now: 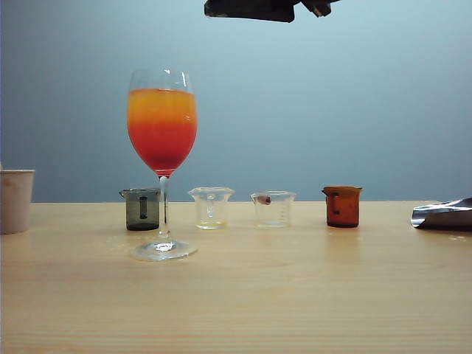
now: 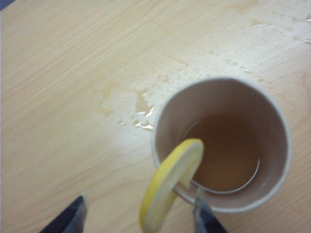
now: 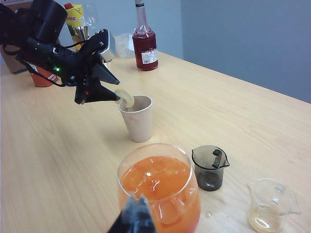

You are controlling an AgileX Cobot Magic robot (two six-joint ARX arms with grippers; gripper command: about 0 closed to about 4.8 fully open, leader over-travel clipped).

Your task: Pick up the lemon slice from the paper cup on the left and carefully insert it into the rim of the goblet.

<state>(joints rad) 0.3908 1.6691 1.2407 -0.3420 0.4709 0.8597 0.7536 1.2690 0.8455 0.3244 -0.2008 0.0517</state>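
The thin round pale-yellow lemon slice (image 2: 171, 183) stands on edge, tilted, leaning on the near rim of the plain beige tapered paper cup (image 2: 272, 187), part inside the mouth and part hanging outside. The cup stands upright on the pale wooden table (image 1: 295, 295), well to the left of the goblet, with a little brownish liquid at its bottom. The tall clear stemmed goblet (image 1: 162, 147) stands upright, filled with drink layered orange over red.

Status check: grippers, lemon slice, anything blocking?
Left gripper open, straddling lemon slice on paper cup rim. Right gripper shut, by goblet. Nothing blocking; table wet beside cup.
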